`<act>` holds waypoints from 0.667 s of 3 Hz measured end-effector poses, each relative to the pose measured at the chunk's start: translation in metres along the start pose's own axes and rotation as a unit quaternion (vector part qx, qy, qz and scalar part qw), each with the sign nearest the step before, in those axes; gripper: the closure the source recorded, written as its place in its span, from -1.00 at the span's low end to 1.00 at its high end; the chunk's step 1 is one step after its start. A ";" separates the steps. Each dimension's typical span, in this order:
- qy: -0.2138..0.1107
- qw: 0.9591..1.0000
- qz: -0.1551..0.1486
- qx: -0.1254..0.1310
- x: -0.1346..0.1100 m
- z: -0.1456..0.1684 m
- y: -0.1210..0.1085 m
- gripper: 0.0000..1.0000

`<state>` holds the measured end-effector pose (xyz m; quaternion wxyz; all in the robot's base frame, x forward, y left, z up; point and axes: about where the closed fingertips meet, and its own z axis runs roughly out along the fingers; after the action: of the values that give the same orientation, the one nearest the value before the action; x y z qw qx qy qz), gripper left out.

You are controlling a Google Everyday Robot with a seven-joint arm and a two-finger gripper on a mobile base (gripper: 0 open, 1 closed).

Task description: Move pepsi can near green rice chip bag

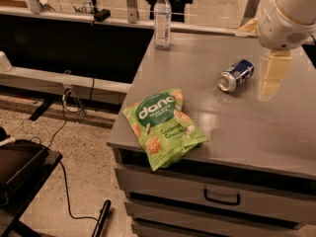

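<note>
**Open lane between can and bag**

We see bare tabletop (197, 83) from the pepsi can (236, 75) to the green rice chip bag (164, 126) at its 8 o'clock. The water bottle (162, 19) stands well apart at 10 o'clock. The gripper (270, 73) hangs just beside the can at 3 o'clock.
</note>
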<state>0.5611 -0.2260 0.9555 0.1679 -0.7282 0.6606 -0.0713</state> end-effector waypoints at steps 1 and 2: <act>0.015 0.999 -0.032 0.011 0.012 0.001 -0.006 -1.00; 0.041 0.995 -0.091 0.027 0.032 0.001 -0.019 -1.00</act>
<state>0.5830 -0.2556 0.9573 0.1530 -0.7771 0.5956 -0.1337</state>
